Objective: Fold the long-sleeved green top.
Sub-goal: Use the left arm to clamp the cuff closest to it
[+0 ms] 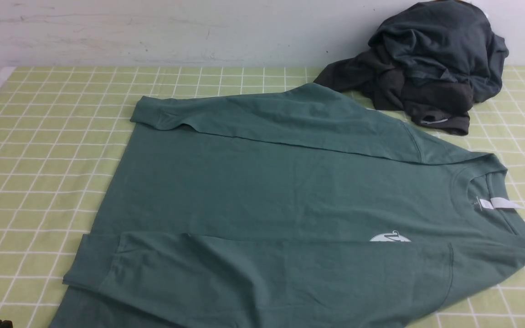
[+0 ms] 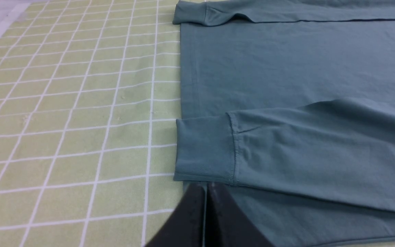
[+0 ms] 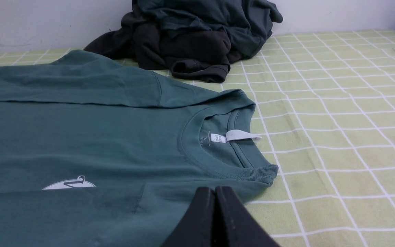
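The green long-sleeved top (image 1: 267,191) lies flat on the checked cloth, neck to the right, hem to the left. Both sleeves are folded across the body. The near sleeve's cuff (image 2: 204,147) lies by the hem, and the far cuff (image 2: 190,12) at the far hem corner. The white logo (image 1: 390,238) is half covered by the near sleeve, and the neck label (image 1: 499,203) shows. My left gripper (image 2: 206,187) is shut and empty, just short of the near cuff. My right gripper (image 3: 215,190) is shut and empty, by the near shoulder below the collar (image 3: 252,171).
A pile of dark charcoal and slate garments (image 1: 426,64) sits at the back right against the wall, touching the top's far shoulder. The yellow-green checked tablecloth (image 1: 39,159) spreads to the left and to the right (image 3: 338,137) of the top.
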{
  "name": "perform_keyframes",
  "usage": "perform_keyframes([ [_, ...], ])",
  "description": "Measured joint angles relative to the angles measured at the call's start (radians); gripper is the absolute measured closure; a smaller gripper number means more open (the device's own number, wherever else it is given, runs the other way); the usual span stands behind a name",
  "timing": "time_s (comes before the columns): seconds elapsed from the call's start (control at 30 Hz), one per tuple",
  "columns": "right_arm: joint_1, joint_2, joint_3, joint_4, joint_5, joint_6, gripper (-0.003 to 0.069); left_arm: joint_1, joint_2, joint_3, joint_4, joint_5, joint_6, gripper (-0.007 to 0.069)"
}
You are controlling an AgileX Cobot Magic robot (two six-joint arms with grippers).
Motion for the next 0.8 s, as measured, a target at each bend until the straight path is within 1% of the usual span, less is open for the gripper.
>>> perform_keyframes([
  [0.23, 0.0, 0.0, 0.0, -0.004, 0.0, 0.0, 0.0665, 0.0, 0.0, 0.002, 0.026, -0.018, 0.0, 0.0627],
  [0.37, 0.0, 0.0, 0.0, -0.013, -0.012, 0.0, 0.0665, 0.0, 0.0, 0.011, 0.03, -0.118, 0.0, 0.0627],
  [0.43, 0.0, 0.0, 0.005, -0.008, -0.095, 0.017, 0.0665, 0.0, 0.0, 0.011, 0.032, -0.292, 0.0, 0.0627],
  [0.47, 0.0, 0.0, 0.005, 0.0, -0.17, 0.03, 0.0665, 0.0, 0.0, 0.011, 0.031, -0.371, 0.0, 0.0627],
  [0.5, 0.0, 0.0, 0.005, 0.004, -0.185, 0.032, 0.0665, 0.0, 0.0, 0.011, 0.031, -0.402, 0.0, 0.0627],
  [0.53, 0.0, 0.0, 0.005, 0.014, -0.299, 0.053, 0.0665, 0.0, 0.0, 0.011, 0.031, -0.493, 0.0, 0.0627],
  [0.6, 0.0, 0.0, 0.005, 0.02, -0.462, 0.088, 0.0665, 0.0, 0.0, 0.011, 0.031, -0.64, 0.0, 0.0627],
  [0.67, 0.0, 0.0, 0.005, 0.023, -0.66, 0.122, 0.0665, 0.0, 0.0, 0.011, 0.031, -0.781, -0.001, 0.0627],
  [0.73, 0.0, 0.0, 0.005, 0.03, -0.773, 0.135, 0.0665, 0.0, 0.0, 0.011, 0.023, -0.907, -0.017, 0.0627],
  [0.8, 0.0, 0.0, 0.005, 0.035, -0.835, 0.143, 0.0665, 0.0, 0.0, 0.011, 0.003, -0.995, -0.055, 0.0627],
])
